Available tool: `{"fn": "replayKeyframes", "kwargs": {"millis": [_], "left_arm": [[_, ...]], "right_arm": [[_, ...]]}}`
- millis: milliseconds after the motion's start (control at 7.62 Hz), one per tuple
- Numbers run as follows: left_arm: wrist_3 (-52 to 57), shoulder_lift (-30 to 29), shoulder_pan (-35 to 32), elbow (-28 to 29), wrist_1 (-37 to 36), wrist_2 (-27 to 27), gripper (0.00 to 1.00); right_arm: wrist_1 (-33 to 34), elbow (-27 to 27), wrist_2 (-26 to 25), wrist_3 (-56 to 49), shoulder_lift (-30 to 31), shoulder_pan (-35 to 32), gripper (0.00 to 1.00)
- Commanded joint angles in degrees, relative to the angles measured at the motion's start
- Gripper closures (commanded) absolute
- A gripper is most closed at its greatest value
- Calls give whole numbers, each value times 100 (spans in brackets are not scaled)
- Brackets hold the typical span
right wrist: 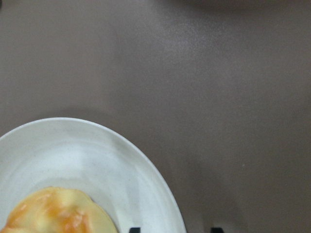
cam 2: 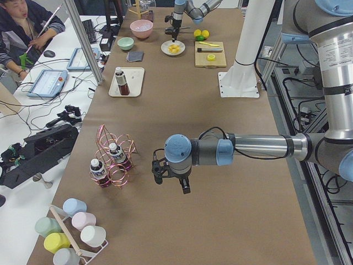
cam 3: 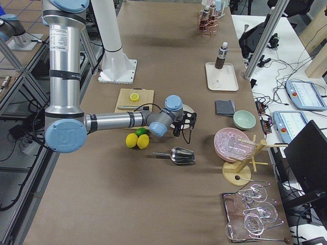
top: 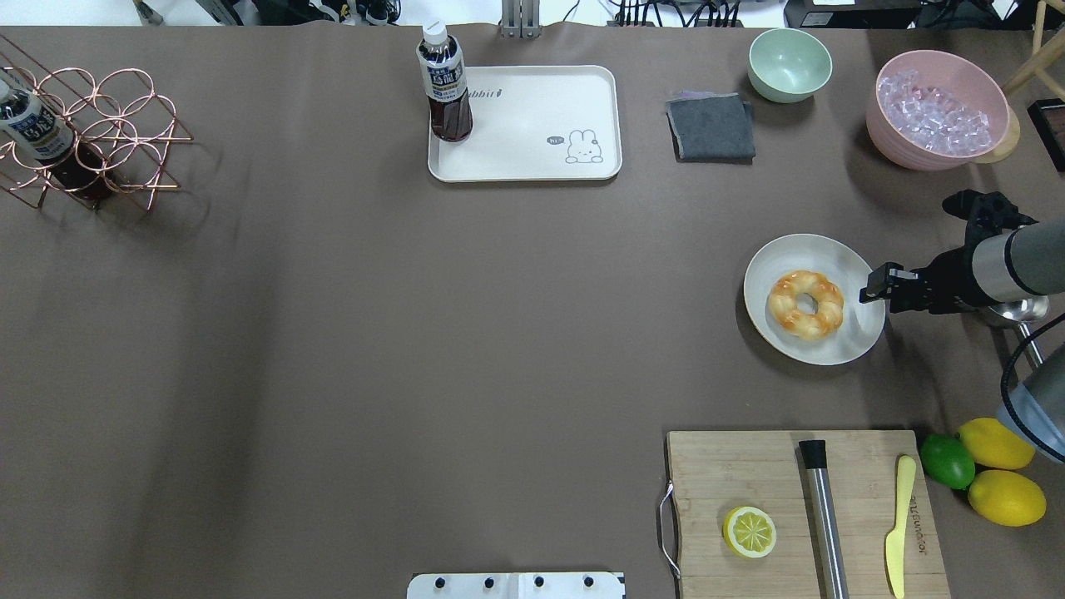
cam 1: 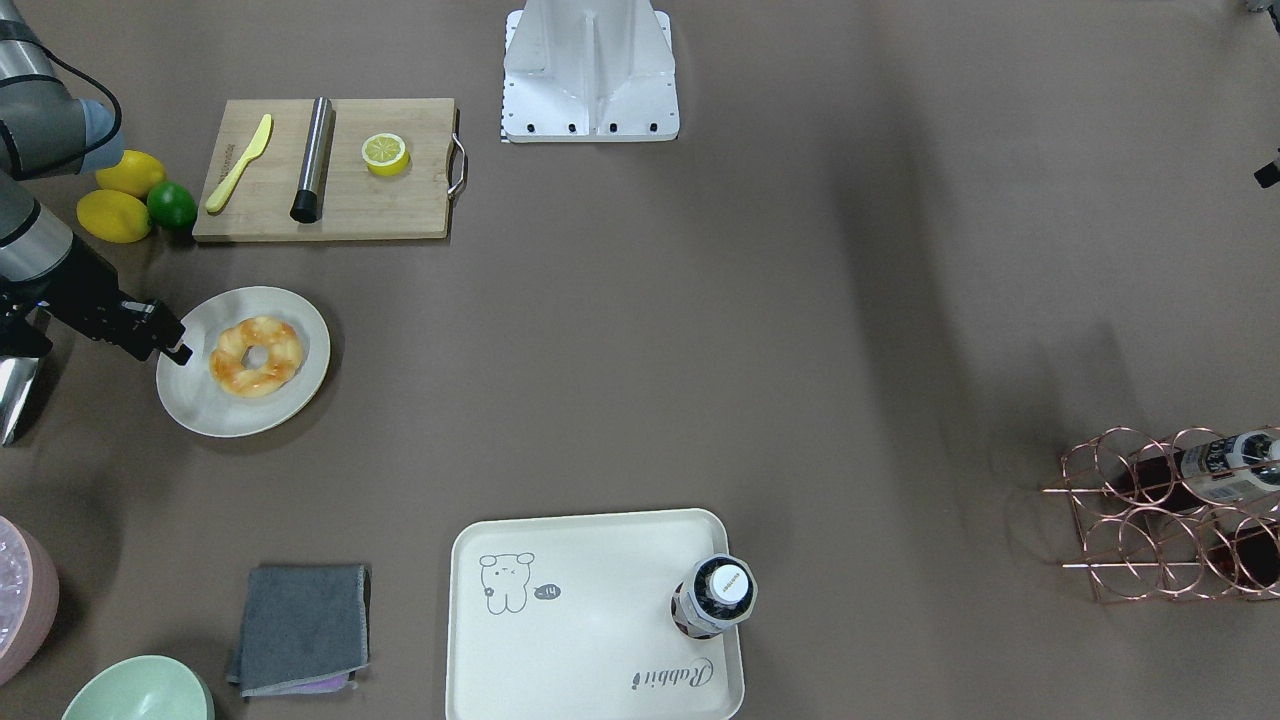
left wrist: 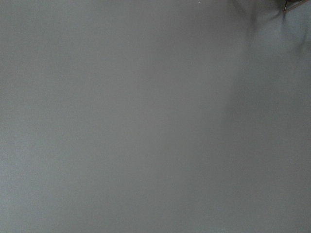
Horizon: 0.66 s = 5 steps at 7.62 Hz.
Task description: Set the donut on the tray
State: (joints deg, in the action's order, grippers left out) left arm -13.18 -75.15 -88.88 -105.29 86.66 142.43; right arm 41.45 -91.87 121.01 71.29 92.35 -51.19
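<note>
The donut (cam 1: 256, 356), a golden-orange glazed ring, lies on a round off-white plate (cam 1: 300, 312); it also shows in the overhead view (top: 805, 304) and at the lower left of the right wrist view (right wrist: 53, 213). My right gripper (cam 1: 176, 346) hovers at the plate's outer rim, beside the donut and apart from it, open and empty. Its two fingertips (right wrist: 134, 229) stand apart. The cream-white tray (cam 1: 590, 630) with the drawing and "Rabbit" script lies far across the table (top: 532, 125). My left gripper (cam 2: 171, 181) shows whole only in the exterior left view, low over bare table; I cannot tell its state.
A dark drink bottle (cam 1: 716, 594) stands on one corner of the tray. A cutting board (top: 749, 474) holds a halved lemon (top: 750, 532), steel cylinder and yellow knife. Lemons and a lime (top: 947, 460), pink ice bowl (top: 938, 116), green bowl, grey cloth (top: 712, 126) and copper bottle rack (top: 91, 133) stand around.
</note>
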Motion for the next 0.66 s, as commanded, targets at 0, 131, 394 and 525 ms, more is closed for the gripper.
{"fn": "replayKeyframes", "kwargs": {"millis": [0,131,394,525], "left_arm": [[0,0,81,0,-9,4,1],[0,0,90,0,-9,4,1],[0,0,91,0,-9,4,1],[0,0,91,-9,-9,4,1]], "right_arm": [[-23,2,-16,104,46,127,85],[-119,2,-8,131,37,127,100],[-155,-103,36,157,-42,127,100],[-137,-173,54,166,-112,101,100]]}}
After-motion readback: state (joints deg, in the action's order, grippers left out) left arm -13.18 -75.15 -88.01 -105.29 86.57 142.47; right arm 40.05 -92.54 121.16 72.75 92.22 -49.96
